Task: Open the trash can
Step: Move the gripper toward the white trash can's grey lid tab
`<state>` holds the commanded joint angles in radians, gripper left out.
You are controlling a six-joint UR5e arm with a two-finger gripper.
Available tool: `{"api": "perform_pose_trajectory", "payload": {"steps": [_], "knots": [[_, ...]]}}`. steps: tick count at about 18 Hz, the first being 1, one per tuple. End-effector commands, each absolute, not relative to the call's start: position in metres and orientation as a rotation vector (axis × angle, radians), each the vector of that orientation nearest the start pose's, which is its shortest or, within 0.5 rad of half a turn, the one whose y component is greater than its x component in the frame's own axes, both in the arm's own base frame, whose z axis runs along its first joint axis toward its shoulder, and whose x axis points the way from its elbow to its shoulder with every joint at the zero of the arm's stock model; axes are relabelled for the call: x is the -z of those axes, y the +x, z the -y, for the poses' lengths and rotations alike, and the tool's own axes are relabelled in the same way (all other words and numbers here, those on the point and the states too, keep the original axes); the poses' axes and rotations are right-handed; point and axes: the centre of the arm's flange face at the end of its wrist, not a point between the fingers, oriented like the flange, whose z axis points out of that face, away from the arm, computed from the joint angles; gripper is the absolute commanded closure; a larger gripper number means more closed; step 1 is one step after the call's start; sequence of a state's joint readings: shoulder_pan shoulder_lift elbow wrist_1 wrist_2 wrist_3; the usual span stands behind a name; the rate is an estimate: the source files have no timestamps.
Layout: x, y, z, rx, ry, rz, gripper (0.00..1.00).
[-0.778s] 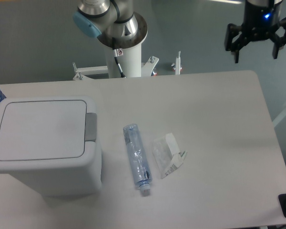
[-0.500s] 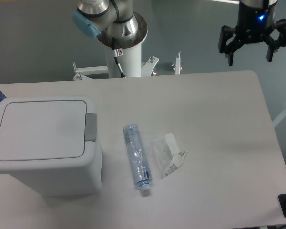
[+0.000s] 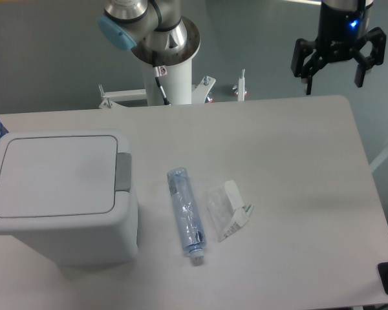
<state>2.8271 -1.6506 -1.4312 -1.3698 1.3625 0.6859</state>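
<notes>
Trash can (image 3: 61, 197) first: you have it standing at the left end of the white table (image 3: 297, 168), a boxy white bin with its flat lid (image 3: 55, 174) down and closed. Its grey push tab (image 3: 123, 172) sits on the lid's right edge, facing the middle of the table.

Your arm's base column (image 3: 165, 61) rises behind the table's far edge, left of centre.

Your gripper (image 3: 337, 66) hangs high above the far right corner of the table, well apart from the bin. Its two black fingers (image 3: 300, 63) are spread wide with nothing between them, and a blue light glows on its body.

You have a clear plastic bottle (image 3: 185, 215) lying on its side near the table's middle, cap end toward the near edge, just right of the bin. Beside it on the right lies a crumpled clear wrapper with a white label (image 3: 227, 210), close to the bottle; whether they touch, you cannot tell.
</notes>
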Motion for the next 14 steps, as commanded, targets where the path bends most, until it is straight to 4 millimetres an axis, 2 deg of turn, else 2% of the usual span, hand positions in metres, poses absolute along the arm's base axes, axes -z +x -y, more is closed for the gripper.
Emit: {"api": "perform_pose_trajectory", "payload": {"steps": [5,11,14], "knots": [[-0.541,-0.464,-0.329,-0.043,-2.624,0.889,0.0],[-0.541,-0.429,-0.374,0.034,-2.589,0.967,0.0],[-0.528,-0.409,-0.403,0.116,-2.591,0.971,0.0]]}}
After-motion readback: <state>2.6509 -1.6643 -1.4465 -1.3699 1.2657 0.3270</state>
